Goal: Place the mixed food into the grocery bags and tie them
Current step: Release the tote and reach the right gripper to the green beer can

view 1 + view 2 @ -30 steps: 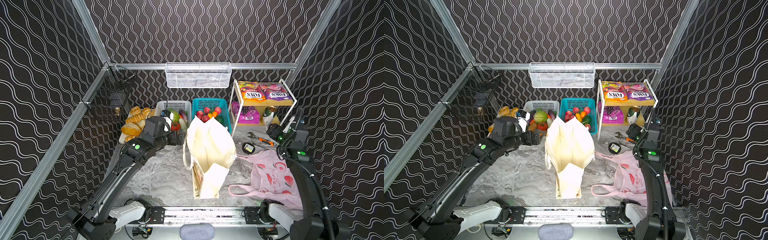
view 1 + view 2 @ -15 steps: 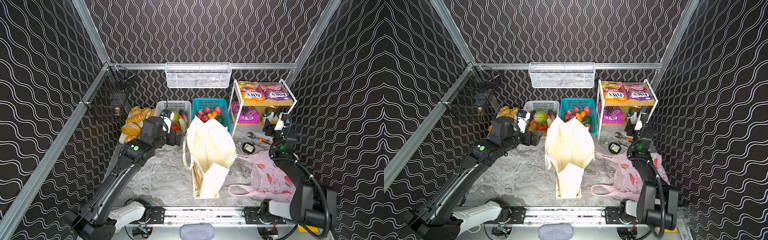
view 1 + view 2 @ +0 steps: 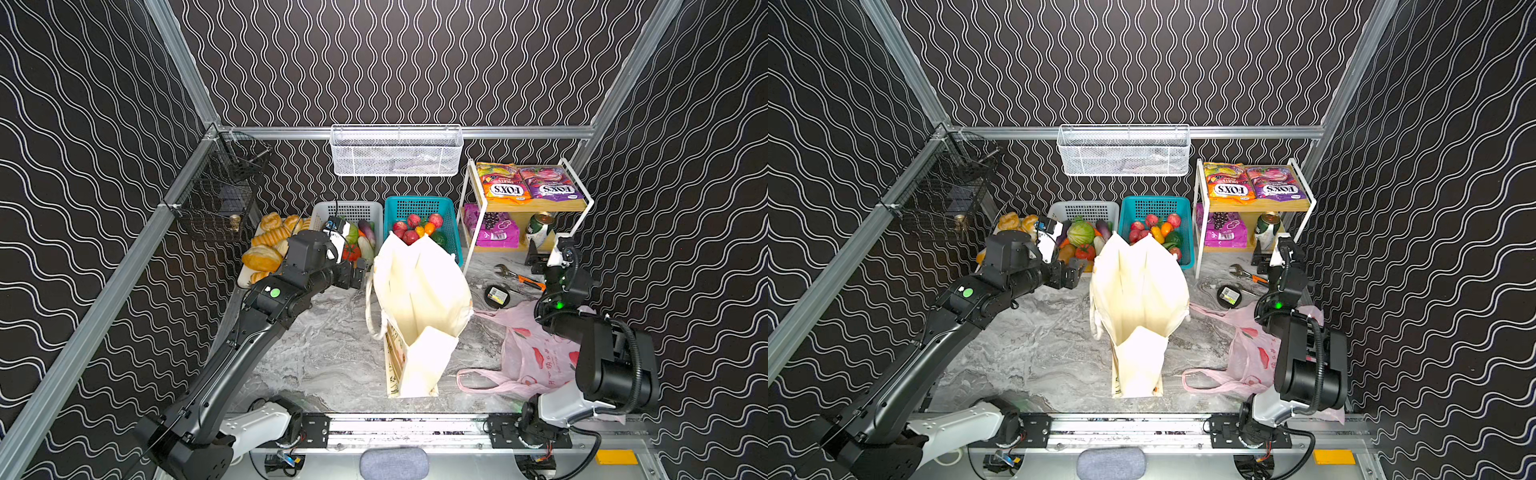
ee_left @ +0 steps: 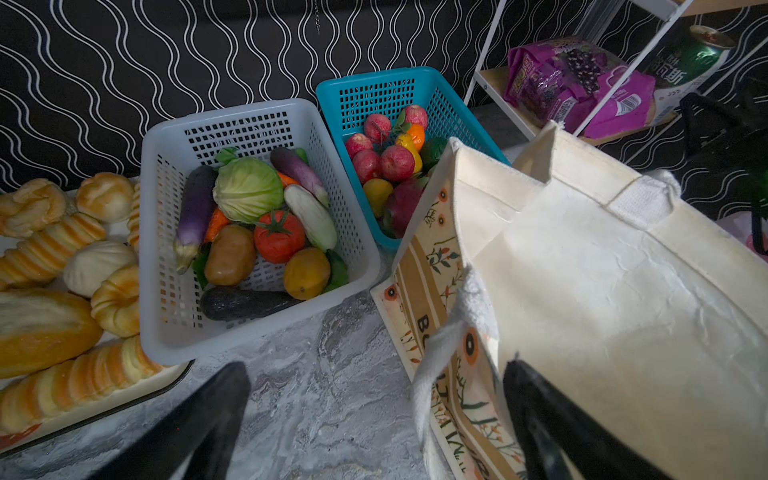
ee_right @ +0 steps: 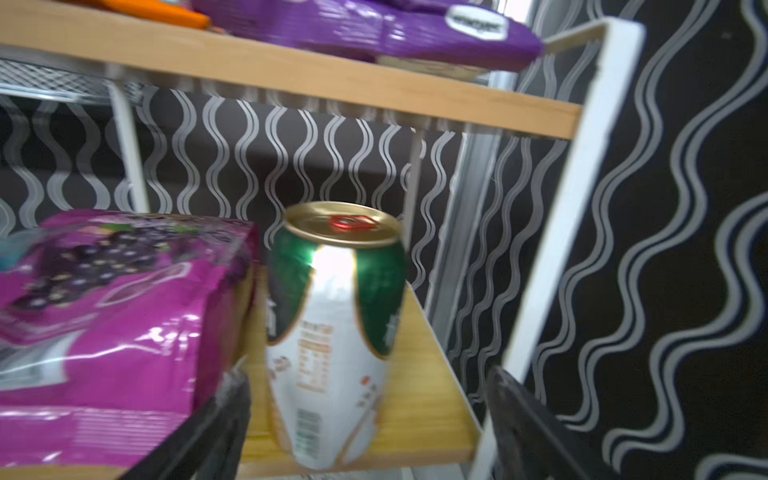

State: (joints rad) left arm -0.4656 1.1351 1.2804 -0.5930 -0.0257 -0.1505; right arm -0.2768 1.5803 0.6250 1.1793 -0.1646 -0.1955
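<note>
Since the green drink can (image 5: 336, 324) stands on the lower shelf (image 5: 428, 399) of the rack (image 3: 540, 205) at 2 o'clock, just beside the purple grape-print pouch (image 5: 116, 311), the likely trouble is a snag. One finger may ride into the pouch's foil while its partner meets the rack's white post (image 5: 552, 249), and a glancing push could tip the tall, smooth can. Right end effector (image 5: 368, 380): jaws wide apart, nothing held, can framed between them but not yet reached; no contact visible. Second risk at centre: the cream canvas tote (image 3: 415, 299) stands unsupported on the surface (image 3: 332, 353), mouth gaping, and would likely fold or topple if bumped. Left end effector (image 4: 376, 370): jaws fully apart, empty, hovering at the tote's 9 o'clock rim. One finger overlaps the fabric in the wrist view; touching or not, I cannot tell. Cabbage (image 4: 248, 189), tomato (image 4: 279, 237) and potato (image 4: 230, 259) lie in the white basket (image 4: 166, 257) at 11 o'clock. Pink plastic bag (image 3: 536, 357) lies slumped at 4 o'clock, partly hidden behind the right arm.
</note>
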